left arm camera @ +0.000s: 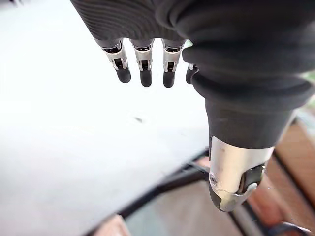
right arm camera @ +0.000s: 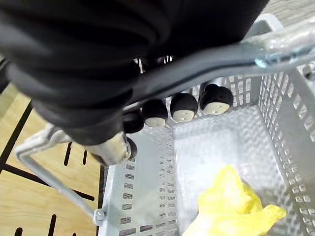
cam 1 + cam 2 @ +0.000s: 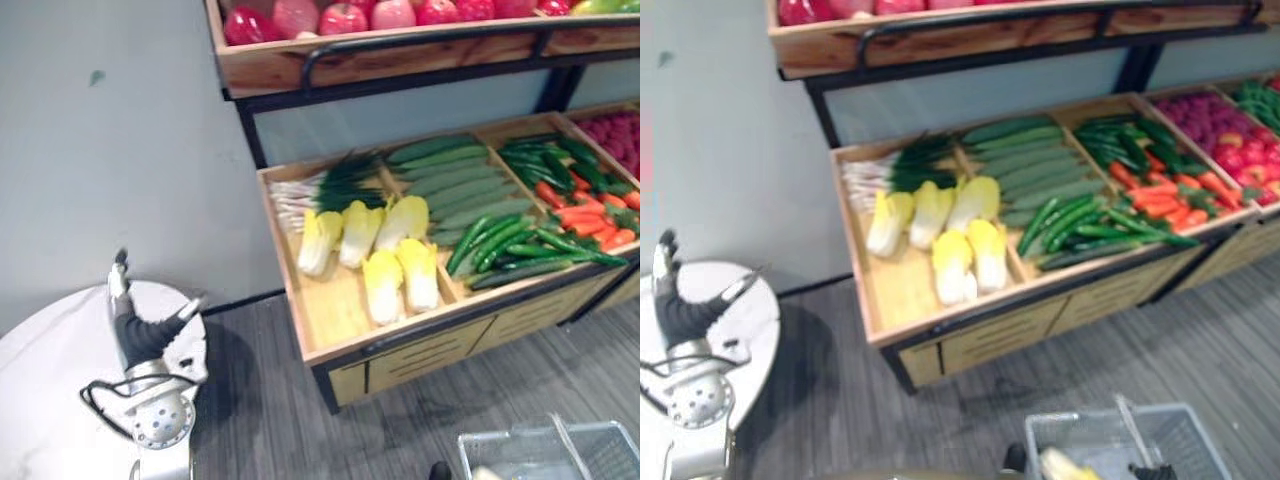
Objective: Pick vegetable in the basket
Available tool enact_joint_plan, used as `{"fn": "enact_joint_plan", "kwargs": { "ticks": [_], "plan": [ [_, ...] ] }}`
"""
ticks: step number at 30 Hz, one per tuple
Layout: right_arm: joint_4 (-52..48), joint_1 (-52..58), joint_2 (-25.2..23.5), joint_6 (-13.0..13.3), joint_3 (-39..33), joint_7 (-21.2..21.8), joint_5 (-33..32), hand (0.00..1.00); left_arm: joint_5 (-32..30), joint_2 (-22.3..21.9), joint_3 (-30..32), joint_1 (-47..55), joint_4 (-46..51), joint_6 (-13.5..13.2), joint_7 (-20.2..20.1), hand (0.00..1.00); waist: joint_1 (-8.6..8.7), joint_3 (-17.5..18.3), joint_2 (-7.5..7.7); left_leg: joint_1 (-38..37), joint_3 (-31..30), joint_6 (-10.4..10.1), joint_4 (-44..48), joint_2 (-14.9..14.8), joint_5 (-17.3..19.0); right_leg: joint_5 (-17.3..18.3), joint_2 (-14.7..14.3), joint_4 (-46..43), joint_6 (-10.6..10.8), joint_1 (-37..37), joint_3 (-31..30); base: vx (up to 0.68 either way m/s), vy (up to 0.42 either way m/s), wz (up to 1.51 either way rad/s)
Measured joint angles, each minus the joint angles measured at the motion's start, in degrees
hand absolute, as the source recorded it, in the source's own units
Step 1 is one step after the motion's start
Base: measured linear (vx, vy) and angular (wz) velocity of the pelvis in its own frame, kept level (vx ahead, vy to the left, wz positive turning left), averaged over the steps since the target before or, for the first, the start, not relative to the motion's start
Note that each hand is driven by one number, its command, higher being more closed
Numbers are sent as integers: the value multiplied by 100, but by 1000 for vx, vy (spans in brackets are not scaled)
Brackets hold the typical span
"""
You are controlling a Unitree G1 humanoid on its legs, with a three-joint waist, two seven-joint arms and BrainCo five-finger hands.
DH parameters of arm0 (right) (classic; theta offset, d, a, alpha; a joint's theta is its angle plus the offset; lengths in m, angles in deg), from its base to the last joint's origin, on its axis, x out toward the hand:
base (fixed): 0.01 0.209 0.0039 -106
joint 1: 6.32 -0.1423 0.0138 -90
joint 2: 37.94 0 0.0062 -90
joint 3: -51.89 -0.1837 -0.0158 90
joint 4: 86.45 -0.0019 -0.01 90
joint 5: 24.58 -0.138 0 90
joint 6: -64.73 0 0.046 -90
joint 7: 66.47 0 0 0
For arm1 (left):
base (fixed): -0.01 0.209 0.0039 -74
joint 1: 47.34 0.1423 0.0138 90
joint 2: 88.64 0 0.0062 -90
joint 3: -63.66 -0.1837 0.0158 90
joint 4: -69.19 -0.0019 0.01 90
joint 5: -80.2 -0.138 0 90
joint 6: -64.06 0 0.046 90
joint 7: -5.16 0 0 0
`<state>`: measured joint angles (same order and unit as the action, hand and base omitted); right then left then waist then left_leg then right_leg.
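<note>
A grey mesh basket hangs low at the front right, and my right hand is shut on its metal handle, fingers curled under the bar. One yellow-white cabbage lies inside the basket. More yellow-white cabbages lie in the left compartment of the wooden display crate. My left hand is raised over a white round table at the left, open and empty, with straight fingers.
Green onions share the left compartment with the cabbages; cucumbers, green peppers and carrots fill the crate's other compartments. Red fruit lies further right. An upper shelf holds red apples. The white round table stands by the grey wall.
</note>
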<state>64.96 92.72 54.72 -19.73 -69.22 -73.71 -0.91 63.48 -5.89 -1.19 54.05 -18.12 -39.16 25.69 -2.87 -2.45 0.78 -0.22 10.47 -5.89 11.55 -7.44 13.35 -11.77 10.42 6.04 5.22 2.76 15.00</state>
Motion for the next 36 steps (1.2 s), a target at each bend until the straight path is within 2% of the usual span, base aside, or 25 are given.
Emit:
{"fn": "enact_joint_plan", "kwargs": {
  "ticks": [2, 4, 5, 6, 7, 8, 9, 10, 12, 14, 18, 20, 21, 23, 24, 26, 27, 28, 30, 31, 32, 33, 34, 35, 36],
  "plan": [
    [-1, 29, -90, 6, -30, -26, -38, 100, -37, -57, 336, 5, -685, 145, 209, 0, 34, 115, 53, -4, -51, -17, -145, 1, -96, 45, -4, 2, -13, 2, 93, 9, -41, 23],
    [-18, 60, -263, 5, -124, -165, -205, 100, 23, -169, 891, -34, -1784, 456, 465, 0, 114, 305, 112, -20, -166, -37, -293, -10, -185, 71, -24, 3, -10, -7, 218, 27, -42, 19],
    [-19, 68, -298, 5, -140, -190, -247, 100, 34, -187, 997, -40, -2055, 493, 509, 0, 112, 347, 115, -32, -171, -39, -339, -10, -208, 75, -24, 4, -9, -5, 233, 18, -32, 13],
    [-31, 60, -367, 5, -166, -218, -361, 100, 70, -184, 1205, -38, -2664, 512, 582, 0, 111, 347, 199, -50, -182, -38, -401, -7, -246, 84, -23, 4, -4, -6, 256, 6, -20, 6],
    [-32, 34, -416, -2, -199, -262, -397, 100, 141, -182, 1378, -37, -3164, 525, 637, 0, 109, 387, 150, -92, -182, -41, -459, 1, -271, 91, -21, 4, 3, -22, 257, 0, -18, 5],
    [-34, 31, -426, 7, -207, -276, -397, 100, 248, -185, 1594, -20, -3811, 595, 658, 0, 114, 388, 246, -101, -180, -38, -501, 8, -273, 148, -13, 5, -17, -14, 259, 0, 0, 0],
    [-33, 29, -434, 8, -206, -276, -398, 100, 300, -181, 1698, -12, -4127, 626, 656, 0, 115, 399, 259, -113, -181, -40, -531, 13, -274, 160, -9, 6, -6, -13, 259, 0, 0, 0],
    [-26, -5, -448, 14, -206, -276, -403, 100, 377, -174, 1909, 14, -4757, 641, 606, 0, 116, 444, 198, -120, -178, -57, -549, 14, -279, 166, -10, 7, -4, -14, 261, 0, 0, 0],
    [-6, -70, -449, 14, -206, -285, -407, 100, 574, -173, 2095, 74, -5476, 678, 538, 0, 123, 439, 209, -133, -169, -61, -561, 13, -277, 168, -14, 8, 1, -10, 240, 9, 1, -4],
    [32, -173, -449, 14, -200, -347, -406, 100, 643, -192, 2010, 276, -6054, 872, 356, 0, 125, 431, 229, -248, -95, -51, -639, 5, -299, 168, -36, 7, 29, -29, 152, 35, 7, -15],
    [89, -309, -436, 46, -162, -380, -407, 100, 515, -200, 1785, 358, -6334, 962, 75, 0, 144, 386, 274, -458, 180, -73, -722, -17, -269, 165, -94, 6, 30, -22, -118, 27, 12, -33],
    [147, -333, -428, 67, -120, -392, -409, 100, 512, -213, 1576, 348, -6337, 961, -45, 0, 149, 378, 235, -571, 312, -83, -701, -29, -235, 168, -122, 3, 26, -48, -228, 26, 19, -38],
    [186, -331, -399, 79, -92, -397, -430, 100, 434, -260, 1265, 292, -6329, 949, -121, 0, 199, 316, 174, -508, 374, -88, -261, -129, 51, 241, -163, -78, 24, -108, -302, 2, 31, -28],
    [187, -327, -372, 79, -92, -420, -445, 100, 408, -309, 1034, 195, -6316, 940, -164, 0, 273, 233, 73, -380, 381, -87, 239, -256, 328, 362, -208, -304, 47, -87, -332, -30, 39, -17],
    [170, -307, -374, 77, -90, -430, -455, 100, 316, -342, 742, 69, -6307, 929, -213, 0, 393, 107, -12, -302, 403, -66, 738, -390, 610, 471, -251, -664, 107, -1, -418, -55, 68, -21],
    [-155, -279, -465, 76, 42, -430, -453, 100, 175, -330, 327, -62, -6307, 910, -277, 0, 432, 47, 1, -76, 671, -4, 1209, -471, 860, 470, -284, -1010, 151, 382, -768, -91, 119, -68],
    [-309, -280, -502, 76, 113, -432, -452, 100, 158, -306, 191, -91, -6309, 893, -284, 0, 432, -1, 38, -6, 810, 30, 1321, -475, 923, 406, -288, -1045, 191, 525, -931, -143, 157, -122],
    [-648, -290, -568, 76, 342, -439, -450, 100, -33, -219, -79, -202, -6311, 871, -291, 0, 441, -161, 130, 68, 1121, 91, 1491, -487, 1027, 95, -326, -971, 231, 735, -1290, -234, 181, -148],
    [-1101, -282, -637, 84, 785, -483, -435, 100, -241, -62, -327, -404, -6305, 878, -288, 0, 470, -285, 260, 203, 1755, 246, 1626, -479, 1087, -1062, -452, -357, 319, 1017, -1788, -305, 185, -176],
    [-1354, -428, -679, 85, 1159, -488, -394, 100, -260, 30, -501, -402, -6281, 873, -285, 0, 416, -401, 199, 185, 2375, 418, 1533, -634, 982, -1510, -563, -137, -304, 1185, -1704, -282, 146, -198],
    [-1460, -545, -660, 84, 1302, -528, -343, 100, -323, 71, -509, -509, -6290, 869, -281, 0, 435, -569, 176, 87, 2834, 445, 1401, -735, 918, -315, -645, -1375, -722, 1489, -660, -256, 152, -201],
    [-1484, -595, -602, 86, 1310, -572, -325, 100, -380, 52, -518, -516, -6284, 866, -283, 0, 431, -611, 158, -32, 3066, 445, 1253, -742, 841, 258, -625, -1991, -892, 1520, -179, -136, 156, -190],
    [-1489, -689, -452, 104, 1448, -597, -248, 100, -440, 34, -644, -439, -6215, 871, -290, 0, 424, -651, 140, -316, 3531, 475, 1054, -730, 711, 1040, -470, -2894, -1006, 1407, 694, -104, 144, -193],
    [-1487, -748, -350, 121, 1620, -600, -136, 100, -446, 34, -800, -316, -6146, 859, -298, 0, 426, -648, 143, -415, 3948, 525, 1144, -795, 688, 1454, -263, -3442, -1201, 1289, 1259, -88, 109, -184],
    [-1488, -790, -328, 130, 1692, -600, -104, 100, -444, 24, -868, -288, -6143, 856, -309, 0, 436, -647, 143, -458, 4112, 545, 1198, -824, 700, 1643, -147, -3706, -1263, 1272, 1463, -96, 0, -146]
  ]
}}
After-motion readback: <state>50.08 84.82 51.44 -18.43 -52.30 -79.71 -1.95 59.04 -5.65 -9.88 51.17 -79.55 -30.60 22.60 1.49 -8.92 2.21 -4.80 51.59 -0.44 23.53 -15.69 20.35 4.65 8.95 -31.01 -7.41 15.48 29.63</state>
